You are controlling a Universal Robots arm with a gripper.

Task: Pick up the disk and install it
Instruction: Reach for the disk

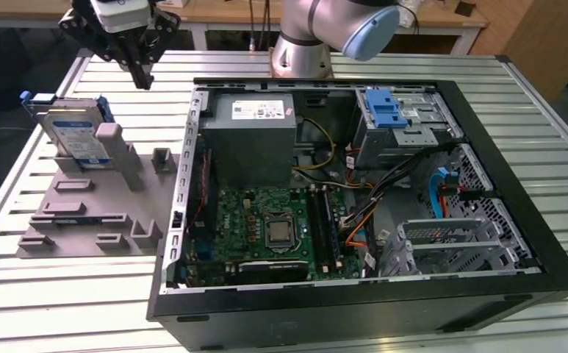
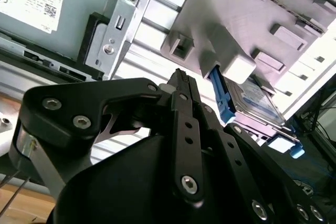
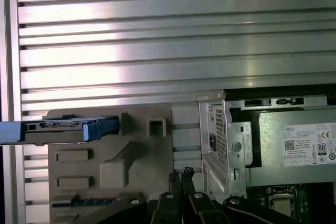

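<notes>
The disk [image 1: 76, 136] stands on edge in a grey holder [image 1: 98, 213] on the slatted table, at the exterior view's left. It is silver-grey with a white-and-blue label and blue rails. My gripper [image 1: 145, 79] hangs above the table behind the holder, apart from the disk, its fingers shut with nothing between them. In the first wrist view the disk [image 3: 58, 129] appears edge-on, off to the side of the gripper [image 3: 180, 176]. In the second wrist view the disk [image 2: 257, 98] leans in the holder beyond the gripper [image 2: 181, 77].
An open black computer case [image 1: 362, 309] lies beside the holder. Inside are a grey power-supply box [image 1: 254, 136], a green motherboard [image 1: 274, 228] and a metal drive cage with a blue latch [image 1: 401, 121]. The arm's base [image 1: 303, 51] stands behind the case.
</notes>
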